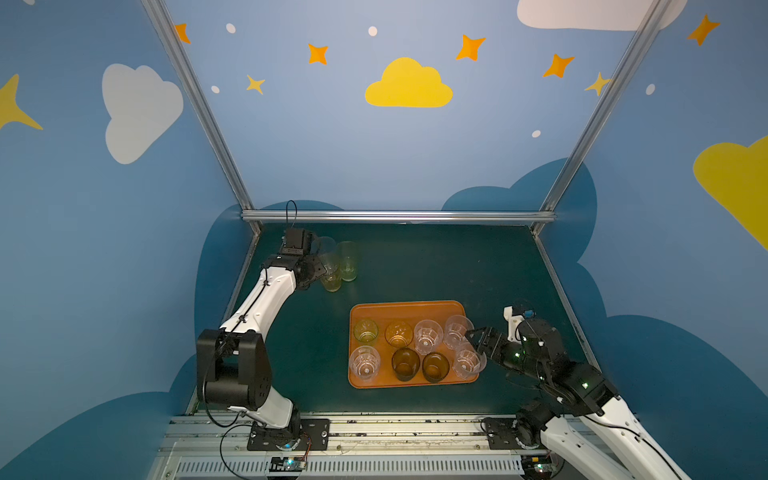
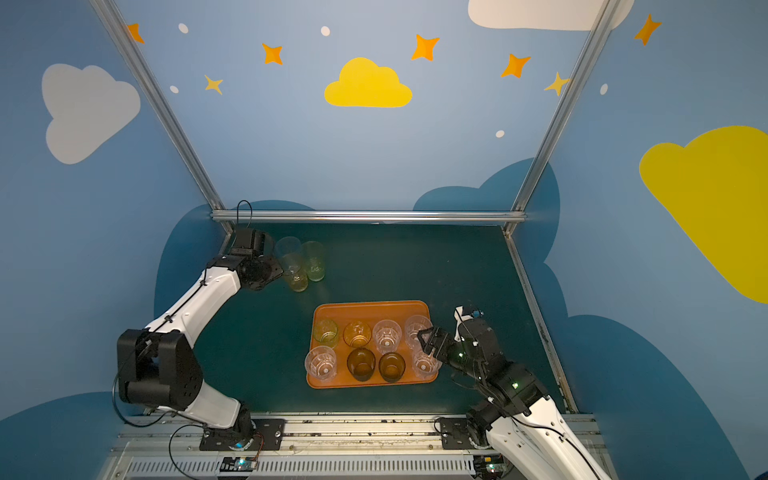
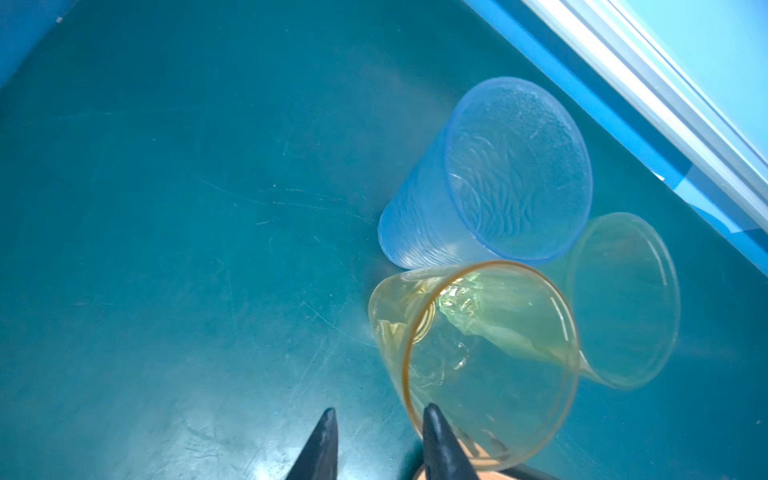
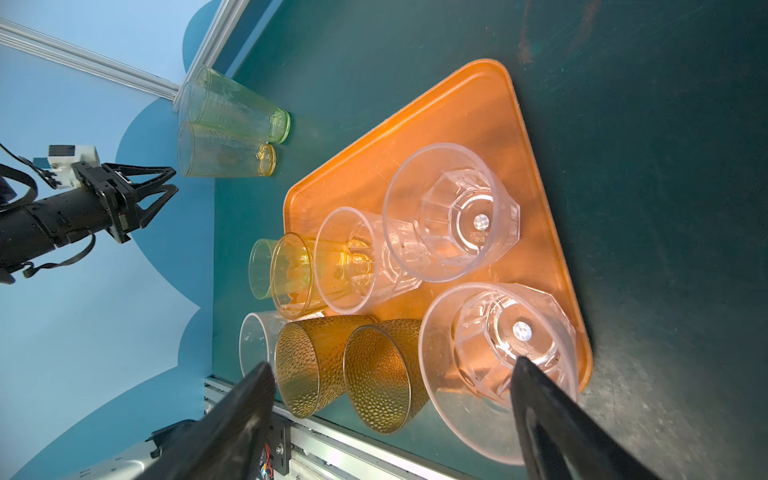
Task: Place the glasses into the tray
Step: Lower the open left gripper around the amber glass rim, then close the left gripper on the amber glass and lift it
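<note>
Ripples on blue tumbler [image 3: 490,178], wrist-only

Cute backdrop: blue walls [image 1: 316,137] with a yellow cloud [image 1: 408,83] at top centre, a white cloud [image 1: 139,110] at upper left, and orange stars [image 1: 470,47] scattered around. Dark green tabletop [image 1: 415,266] in the lower middle, a silver aluminium bar [image 1: 397,216] just above it, and a slotted rail [image 1: 395,465] along the bottom.

Flat orange-brown rectangular tray [image 1: 409,309] lies centre-front on dark green table [image 1: 457,266] — eight short transparent tumblers [image 1: 428,336] stand in it, 2 rows of 4, twd its front edge. Three tall tinted tumblers [image 1: 332,268] bunch back-left, well apart from tray.
</note>
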Controlling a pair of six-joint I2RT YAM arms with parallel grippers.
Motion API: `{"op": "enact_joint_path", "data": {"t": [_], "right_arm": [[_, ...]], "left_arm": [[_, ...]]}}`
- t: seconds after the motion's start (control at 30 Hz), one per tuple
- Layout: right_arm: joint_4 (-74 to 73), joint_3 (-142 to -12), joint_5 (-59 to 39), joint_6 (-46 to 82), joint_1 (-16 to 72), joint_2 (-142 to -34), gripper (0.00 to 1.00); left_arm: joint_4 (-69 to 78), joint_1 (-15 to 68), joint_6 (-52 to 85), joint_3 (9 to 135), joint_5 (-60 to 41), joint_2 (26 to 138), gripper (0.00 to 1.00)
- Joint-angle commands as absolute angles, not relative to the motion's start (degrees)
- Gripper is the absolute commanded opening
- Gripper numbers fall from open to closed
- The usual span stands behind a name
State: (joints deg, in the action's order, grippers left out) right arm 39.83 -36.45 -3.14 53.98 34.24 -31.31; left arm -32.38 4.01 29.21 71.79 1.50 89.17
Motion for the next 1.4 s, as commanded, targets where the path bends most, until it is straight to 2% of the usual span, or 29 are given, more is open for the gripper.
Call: {"op": "enact_joint_path", "data": {"t": [0.0, 0.4, 0.5, 0.93, 1.37], "right_arm": [[39.3, -37.4, -3.6, 54.0, 34.0, -32.1, 0.88], [39.2, -37.9, -3.5, 54.1, 33.7, -33.5, 0.88], [39.1, -37.9, -3.6, 54.1, 33.6, -33.8, 0.88], [38.9, -38.1, -3.6, 53.9, 33.3, -34.3, 0.88], [39.1, -38.2, -4.3, 54.5, 33.0, -33.8, 0.88]], "left_arm": [[-32.4, 3.8, 28.8, 73.2, 0.3, 90.0, 0.34], [-34.7, 3.5, 27.4, 76.6, -0.4, 95.0, 0.23], [-34.9, 3.5, 27.1, 76.7, -0.2, 95.0, 0.16], [-35.8, 3.5, 25.9, 76.8, 0.1, 95.0, 0.12], [-36.7, 3.6, 25.1, 76.1, -1.3, 92.2, 0.04]]}}
